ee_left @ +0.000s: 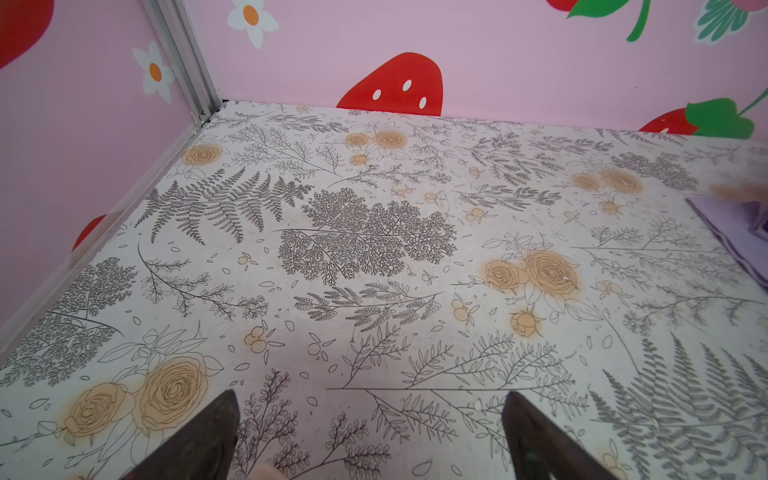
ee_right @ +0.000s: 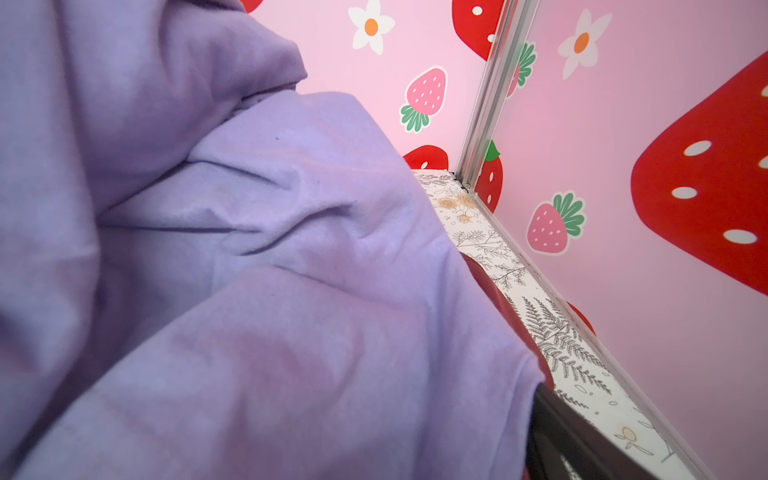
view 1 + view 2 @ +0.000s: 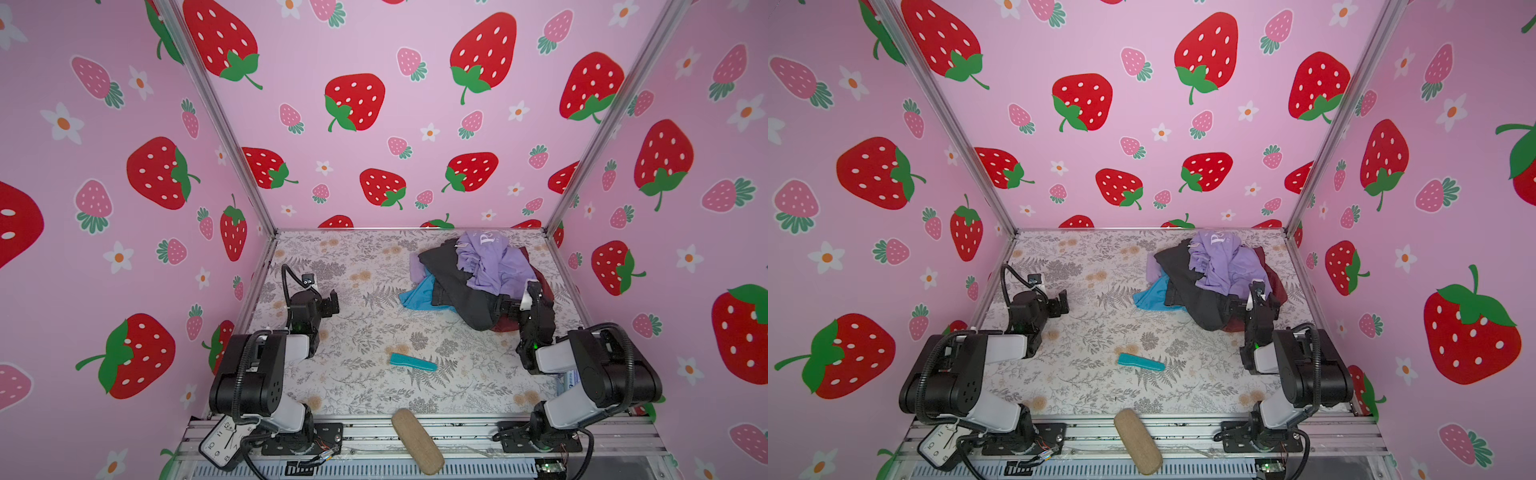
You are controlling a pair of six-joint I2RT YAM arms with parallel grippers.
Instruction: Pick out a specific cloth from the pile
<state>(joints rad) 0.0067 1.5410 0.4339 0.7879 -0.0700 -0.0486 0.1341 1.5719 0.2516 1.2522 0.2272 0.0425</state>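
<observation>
Floral tabletop (image 3: 353, 332); right tool (image 3: 501, 306) reaches wide-open into the pile (image 3: 490, 266); left tool (image 1: 370, 399) wide, empty.

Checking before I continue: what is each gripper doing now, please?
Left gripper: open, fingers apart over the table, holding nothing.
Right gripper: open wide at the pile, against the lavender shirt; no grip visible.
</observation>
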